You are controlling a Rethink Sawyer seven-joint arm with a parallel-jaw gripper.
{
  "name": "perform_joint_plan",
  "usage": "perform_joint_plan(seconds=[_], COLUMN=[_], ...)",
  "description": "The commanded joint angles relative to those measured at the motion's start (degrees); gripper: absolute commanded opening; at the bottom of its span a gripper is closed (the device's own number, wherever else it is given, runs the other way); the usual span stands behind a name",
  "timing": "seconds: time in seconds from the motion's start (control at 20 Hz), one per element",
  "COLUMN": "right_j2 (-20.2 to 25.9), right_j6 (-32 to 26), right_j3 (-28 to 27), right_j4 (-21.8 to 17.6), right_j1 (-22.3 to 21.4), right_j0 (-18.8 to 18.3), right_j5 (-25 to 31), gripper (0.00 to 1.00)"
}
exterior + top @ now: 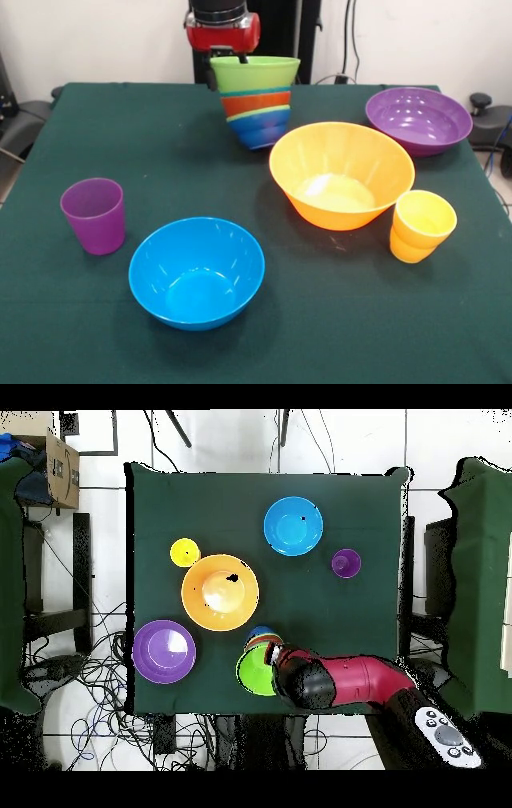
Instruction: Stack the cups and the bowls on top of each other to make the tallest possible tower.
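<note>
The tower (pixel 254 112) is a leaning pile of nested bowls at the table's far side, dark blue lowest, then light blue and red-orange, with a large green bowl (pixel 256 670) on top. My gripper (pixel 228 58) is at the green bowl's rim, right above the pile; it also shows in the overhead view (pixel 275 656). The large orange bowl (pixel 342 174), large blue bowl (pixel 197 272) and wide purple bowl (pixel 418 120) stand apart. The purple cup (pixel 94 214) and yellow cup (pixel 422 226) stand upright on their own.
The green table (pixel 64 320) carries everything. In the overhead view my red arm (pixel 350 679) reaches in from the bottom right. A cardboard box (pixel 60 469) sits off the table's top left, and cables lie on the floor (pixel 90 674).
</note>
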Motion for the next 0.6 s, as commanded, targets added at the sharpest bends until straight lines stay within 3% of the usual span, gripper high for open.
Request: perform_joint_plan(seconds=[0.05, 0.6], right_j2=[4.4, -0.6], right_j6=[2.8, 3.4], right_j3=[-3.2, -7.1], right_j4=[0.1, -2.7], right_j1=[1.3, 7.8], right_j0=[3.2, 7.7], right_j5=[-6.3, -12.9], gripper=[1.0, 1.0])
